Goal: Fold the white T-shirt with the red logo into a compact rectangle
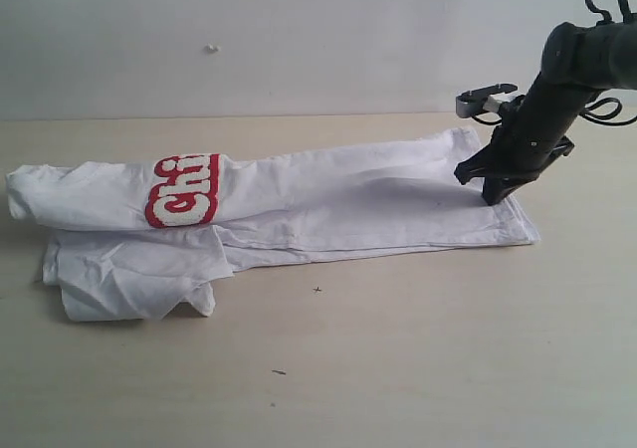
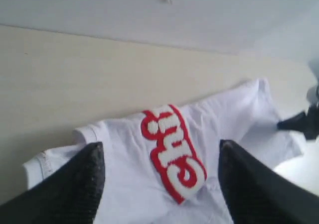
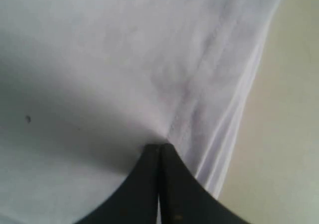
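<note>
White T-shirt (image 1: 328, 199) lies folded lengthwise on surface (image 1: 398, 368); right tool (image 1: 490, 189) clenched on its hem; left tool (image 2: 159, 149) released away from red logo (image 1: 184, 191).

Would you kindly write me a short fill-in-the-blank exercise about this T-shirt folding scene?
1. The right claw is ____ on the white T-shirt near its edge.
2. The left claw hangs ____ away from the red logo.
3. The logo's puffy letters are ____.
4. In the exterior view, the logo lies toward the shirt's ____ end.
Missing words: shut; open; white; left.
</note>
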`<control>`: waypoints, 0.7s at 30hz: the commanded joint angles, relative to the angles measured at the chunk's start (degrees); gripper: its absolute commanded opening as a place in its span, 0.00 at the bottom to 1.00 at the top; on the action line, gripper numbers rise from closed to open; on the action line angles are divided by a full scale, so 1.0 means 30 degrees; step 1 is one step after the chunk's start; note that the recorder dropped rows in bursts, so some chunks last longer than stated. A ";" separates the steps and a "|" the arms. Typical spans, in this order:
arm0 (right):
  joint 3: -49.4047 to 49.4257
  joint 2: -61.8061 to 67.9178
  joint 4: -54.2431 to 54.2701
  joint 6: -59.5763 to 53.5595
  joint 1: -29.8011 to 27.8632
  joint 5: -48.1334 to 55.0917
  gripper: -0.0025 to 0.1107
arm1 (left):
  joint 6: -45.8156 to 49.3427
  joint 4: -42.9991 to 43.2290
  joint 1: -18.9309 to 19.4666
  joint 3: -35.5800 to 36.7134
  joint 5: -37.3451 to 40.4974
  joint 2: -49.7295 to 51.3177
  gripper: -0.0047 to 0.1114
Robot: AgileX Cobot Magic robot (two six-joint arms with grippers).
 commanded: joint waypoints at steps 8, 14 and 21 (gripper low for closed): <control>-0.0467 0.0261 -0.0081 0.0410 -0.0076 0.0814 0.02 | 0.0968 0.8288 -0.8189 0.3426 -0.0573 -0.0724 0.54; -0.0467 0.0261 0.0143 0.0410 -0.0076 0.1068 0.02 | -0.4459 1.7980 -1.3256 0.7727 -0.9480 -0.0807 0.51; -0.0467 0.0261 0.0172 0.0410 -0.0076 0.1033 0.02 | -0.6593 1.9413 -1.3442 0.8587 -0.9408 0.0835 0.15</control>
